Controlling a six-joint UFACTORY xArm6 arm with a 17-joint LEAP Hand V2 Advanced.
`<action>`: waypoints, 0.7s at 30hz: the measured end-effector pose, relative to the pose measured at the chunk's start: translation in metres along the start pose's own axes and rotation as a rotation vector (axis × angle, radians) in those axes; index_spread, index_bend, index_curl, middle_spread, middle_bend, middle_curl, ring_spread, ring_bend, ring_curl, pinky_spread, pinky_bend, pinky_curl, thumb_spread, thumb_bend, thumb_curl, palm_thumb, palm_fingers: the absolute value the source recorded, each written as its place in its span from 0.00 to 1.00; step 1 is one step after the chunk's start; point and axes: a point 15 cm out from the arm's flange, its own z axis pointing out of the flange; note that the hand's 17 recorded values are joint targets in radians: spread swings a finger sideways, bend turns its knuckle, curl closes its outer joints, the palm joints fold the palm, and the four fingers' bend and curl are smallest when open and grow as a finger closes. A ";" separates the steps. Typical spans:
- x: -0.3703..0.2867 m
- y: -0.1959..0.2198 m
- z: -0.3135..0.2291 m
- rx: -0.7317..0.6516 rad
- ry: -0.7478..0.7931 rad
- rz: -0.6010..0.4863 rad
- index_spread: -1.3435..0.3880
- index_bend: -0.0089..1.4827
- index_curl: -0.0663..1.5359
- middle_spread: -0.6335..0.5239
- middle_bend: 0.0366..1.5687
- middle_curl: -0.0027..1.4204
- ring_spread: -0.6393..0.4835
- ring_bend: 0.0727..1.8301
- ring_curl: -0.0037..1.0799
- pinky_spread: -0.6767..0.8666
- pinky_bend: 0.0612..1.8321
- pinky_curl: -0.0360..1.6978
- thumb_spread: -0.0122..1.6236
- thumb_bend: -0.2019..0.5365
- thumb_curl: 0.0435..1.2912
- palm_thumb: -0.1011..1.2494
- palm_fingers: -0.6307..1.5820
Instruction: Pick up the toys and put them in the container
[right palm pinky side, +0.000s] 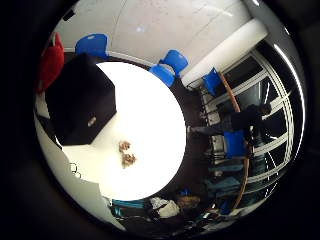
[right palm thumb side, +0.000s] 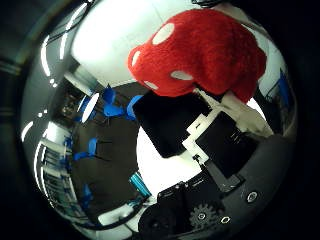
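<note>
Off to one side of the black container (right palm pinky side: 82, 100) I held the red mushroom toy (right palm thumb side: 200, 50) pinched in the hand (right palm thumb side: 220, 145); two small toys (right palm pinky side: 126, 153) lay beside it.

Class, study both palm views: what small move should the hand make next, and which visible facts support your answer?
Probably carry the red spotted plush toy over the black container and then release it. The toy fills much of the thumb-side view, close against the hand, so it seems held, and the container lies below on the white round table, off to one side. Two small brown toys remain beside it.
</note>
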 end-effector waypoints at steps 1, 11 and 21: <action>-0.010 -0.006 0.009 0.000 -0.015 0.005 0.51 0.56 0.43 0.20 0.15 0.29 0.35 0.08 0.17 0.65 0.07 0.07 0.57 0.25 0.37 0.84 0.61; -0.033 -0.017 0.087 -0.081 -0.062 0.029 0.50 0.53 0.43 0.19 0.16 0.31 0.34 0.08 0.17 0.65 0.07 0.05 0.57 0.24 0.38 0.83 0.62; -0.035 0.007 0.099 -0.176 -0.090 0.024 0.50 0.27 0.39 0.29 0.13 0.30 0.45 0.13 0.19 0.70 0.15 0.07 0.56 0.23 0.40 0.72 0.52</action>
